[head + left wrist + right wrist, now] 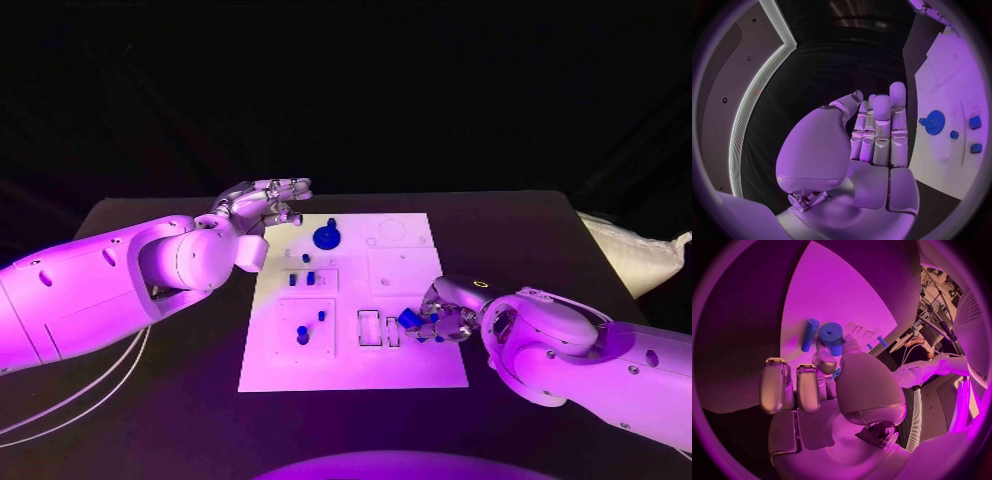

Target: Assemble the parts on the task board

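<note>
Right robot hand [447, 318] pinches a small blue part [410, 318] at the task board [418, 370]'s near right edge; stiff, light and probably slick, best nipped across its round sides. Beyond the board's far left corner, the left robot hand [268, 205] hovers empty, fingers straight.

We see the task board [411, 370] mid-table [173, 400]. The gear [327, 238] sits on its far left part, small parts [300, 279] nearer, another [303, 334] in the near-left panel. Left hand [267, 203] hangs beyond the far-left corner; right hand [447, 318] is over the right edge, beside the slots [378, 329].
</note>
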Controlling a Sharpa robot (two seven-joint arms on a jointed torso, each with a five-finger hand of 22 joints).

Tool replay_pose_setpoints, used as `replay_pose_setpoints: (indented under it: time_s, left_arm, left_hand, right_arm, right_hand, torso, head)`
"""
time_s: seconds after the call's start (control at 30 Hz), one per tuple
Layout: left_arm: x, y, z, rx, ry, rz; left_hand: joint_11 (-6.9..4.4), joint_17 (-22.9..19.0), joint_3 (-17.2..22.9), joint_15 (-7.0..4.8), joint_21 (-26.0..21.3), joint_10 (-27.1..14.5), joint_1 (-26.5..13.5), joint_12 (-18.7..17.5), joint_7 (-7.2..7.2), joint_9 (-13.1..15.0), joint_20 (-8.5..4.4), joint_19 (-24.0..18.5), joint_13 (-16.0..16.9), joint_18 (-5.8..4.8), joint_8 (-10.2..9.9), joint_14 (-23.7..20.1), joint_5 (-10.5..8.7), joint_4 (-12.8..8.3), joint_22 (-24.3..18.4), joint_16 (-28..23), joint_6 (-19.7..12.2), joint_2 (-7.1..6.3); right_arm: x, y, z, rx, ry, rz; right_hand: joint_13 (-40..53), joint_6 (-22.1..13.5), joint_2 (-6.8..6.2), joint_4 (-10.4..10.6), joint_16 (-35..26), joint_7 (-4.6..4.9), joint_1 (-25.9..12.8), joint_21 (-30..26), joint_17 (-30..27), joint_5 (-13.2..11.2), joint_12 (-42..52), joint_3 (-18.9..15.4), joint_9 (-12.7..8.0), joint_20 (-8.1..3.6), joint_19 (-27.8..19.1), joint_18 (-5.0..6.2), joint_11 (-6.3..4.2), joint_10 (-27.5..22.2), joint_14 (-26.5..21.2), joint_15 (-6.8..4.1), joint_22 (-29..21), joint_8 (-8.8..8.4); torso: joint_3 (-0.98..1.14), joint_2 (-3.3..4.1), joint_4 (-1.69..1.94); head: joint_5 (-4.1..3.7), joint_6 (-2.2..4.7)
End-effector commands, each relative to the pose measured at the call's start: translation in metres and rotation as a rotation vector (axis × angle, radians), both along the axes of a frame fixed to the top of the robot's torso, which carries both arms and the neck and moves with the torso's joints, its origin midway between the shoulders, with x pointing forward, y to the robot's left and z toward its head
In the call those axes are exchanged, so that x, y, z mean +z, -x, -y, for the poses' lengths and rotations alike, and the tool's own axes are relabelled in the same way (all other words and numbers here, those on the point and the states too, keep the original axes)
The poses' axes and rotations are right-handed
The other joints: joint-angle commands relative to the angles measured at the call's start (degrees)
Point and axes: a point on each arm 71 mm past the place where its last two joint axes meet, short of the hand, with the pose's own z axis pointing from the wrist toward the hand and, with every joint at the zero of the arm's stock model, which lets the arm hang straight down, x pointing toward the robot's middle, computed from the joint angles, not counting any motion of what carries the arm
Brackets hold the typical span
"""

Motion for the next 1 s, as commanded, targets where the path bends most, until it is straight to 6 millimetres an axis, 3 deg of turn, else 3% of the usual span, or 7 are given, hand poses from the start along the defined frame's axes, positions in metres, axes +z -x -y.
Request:
replay_pose_setpoints:
  time_s: [0.03,0.33,0.53,1.0]
  left_arm:
    - [0.001,0.001,0.002,-0.016,0.006,0.01]
    - [0.001,0.001,0.002,-0.016,0.005,0.01]
    - [0.001,0.001,0.002,-0.016,0.006,0.01]
    - [0.001,0.001,0.004,-0.021,0.008,0.01]
  left_hand:
    - [-0.11,-0.17,-0.4,0.08,-0.24,-0.41,-0.02,0.15,-0.16,0.0,0.0,-0.1,0.09,0.7,0.3,-0.31,0.06,-0.07,-0.13,-0.15,-0.19,0.6]
    - [-0.11,-0.25,-0.46,0.08,-0.28,-0.43,-0.05,0.18,-0.16,0.0,-0.01,-0.09,0.1,0.7,0.31,-0.33,0.05,-0.07,-0.16,-0.18,-0.19,0.59]
    - [-0.11,-0.25,-0.46,0.08,-0.28,-0.43,-0.05,0.18,-0.16,0.0,-0.01,-0.09,0.1,0.7,0.31,-0.33,0.05,-0.07,-0.16,-0.18,-0.19,0.59]
    - [-0.11,-0.25,-0.46,0.08,-0.28,-0.43,-0.05,0.18,-0.16,0.0,-0.01,-0.09,0.1,0.7,0.31,-0.33,0.05,-0.07,-0.16,-0.18,-0.19,0.59]
  right_arm:
    - [-0.006,0.002,0.001,-0.013,0.017,-0.015]
    - [0.0,0.003,0.0,-0.056,-0.097,0.022]
    - [0.012,0.009,0.0,-0.076,-0.209,0.063]
    - [0.003,0.013,-0.027,-0.001,-0.201,-0.105]
  right_hand:
    - [-0.1,0.73,1.11,0.74,0.23,-0.14,0.57,0.33,1.37,0.41,-0.76,-0.08,0.23,-0.1,0.01,-0.64,-0.28,-0.36,3.55,-0.35,0.05,0.5]
    - [0.51,2.55,2.62,1.05,0.56,-0.86,0.32,0.63,2.01,1.06,-0.85,-0.66,1.23,-0.44,0.41,-0.76,-0.84,0.16,3.68,-0.77,0.68,1.58]
    - [0.32,3.02,3.85,1.11,0.81,-1.17,0.4,0.81,2.48,2.77,-1.61,-0.85,1.86,-0.75,0.67,-0.84,-1.15,0.42,3.76,-1.07,1.06,1.78]
    - [-1.48,3.55,6.16,1.28,0.92,-1.46,-1.29,0.85,2.76,4.13,-4.49,-1.54,2.68,-0.97,0.73,-0.86,-1.4,0.39,3.8,-1.28,1.15,1.78]
  torso:
    - [-0.03,-0.04,0.02]
    - [0.02,-0.02,-0.05]
    - [-0.02,-0.11,0.0]
    - [-0.05,-0.04,0.0]
  head:
    - [-0.05,-0.16]
    - [-0.01,-0.1]
    - [-0.1,-0.01]
    - [0.11,0.04]
